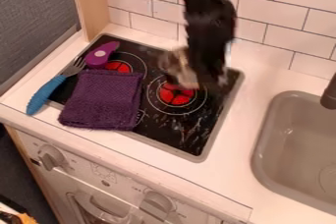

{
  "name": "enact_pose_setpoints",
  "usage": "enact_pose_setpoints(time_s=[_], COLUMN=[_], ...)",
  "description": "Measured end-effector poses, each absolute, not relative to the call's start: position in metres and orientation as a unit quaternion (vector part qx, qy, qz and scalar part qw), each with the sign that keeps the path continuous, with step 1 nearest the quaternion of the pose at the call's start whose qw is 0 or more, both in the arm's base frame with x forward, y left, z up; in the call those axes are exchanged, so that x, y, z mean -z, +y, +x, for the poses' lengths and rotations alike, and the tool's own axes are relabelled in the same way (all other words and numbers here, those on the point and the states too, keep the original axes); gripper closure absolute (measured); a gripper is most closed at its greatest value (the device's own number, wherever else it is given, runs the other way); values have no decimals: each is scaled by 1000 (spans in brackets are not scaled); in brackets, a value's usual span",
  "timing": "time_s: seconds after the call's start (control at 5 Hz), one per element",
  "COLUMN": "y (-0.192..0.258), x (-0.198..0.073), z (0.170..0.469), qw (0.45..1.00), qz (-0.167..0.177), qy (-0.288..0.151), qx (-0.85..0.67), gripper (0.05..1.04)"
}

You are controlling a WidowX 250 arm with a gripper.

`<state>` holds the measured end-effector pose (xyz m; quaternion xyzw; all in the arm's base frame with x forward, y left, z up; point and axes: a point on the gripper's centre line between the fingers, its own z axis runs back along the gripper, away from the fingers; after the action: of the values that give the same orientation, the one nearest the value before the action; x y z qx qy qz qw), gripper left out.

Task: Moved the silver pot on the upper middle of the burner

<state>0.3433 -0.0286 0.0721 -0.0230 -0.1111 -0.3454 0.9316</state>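
The black gripper (207, 80) hangs over the right part of the black stove top (174, 137), blurred against the dark surface. Against its left side is the silver pot (181, 68), also blurred and seemingly tilted, just above and behind the red centre of the right-hand burner (176, 95). The arm hides part of the pot, and whether the pot touches the stove cannot be told.
A folded purple cloth (103, 100) covers the stove's left front. Behind it lies a purple toy (101, 55) beside the rear left burner. A blue-handled fork (46, 93) rests across the left edge. The sink (298, 144) is at right, the tiled wall (263, 12) behind.
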Motion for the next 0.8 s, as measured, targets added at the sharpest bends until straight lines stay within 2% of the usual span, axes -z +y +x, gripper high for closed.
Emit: enact_pose_setpoints(time_s=[0.2, 0.6, 0.8], y=[-6, 15, 17], x=[-79, -35, -32], z=[367, 386, 389], qw=[944, 954, 951], qz=[-16, -10, -6], qy=[-124, -65, -59], qx=[306, 292, 302], gripper=[1002, 1002, 966])
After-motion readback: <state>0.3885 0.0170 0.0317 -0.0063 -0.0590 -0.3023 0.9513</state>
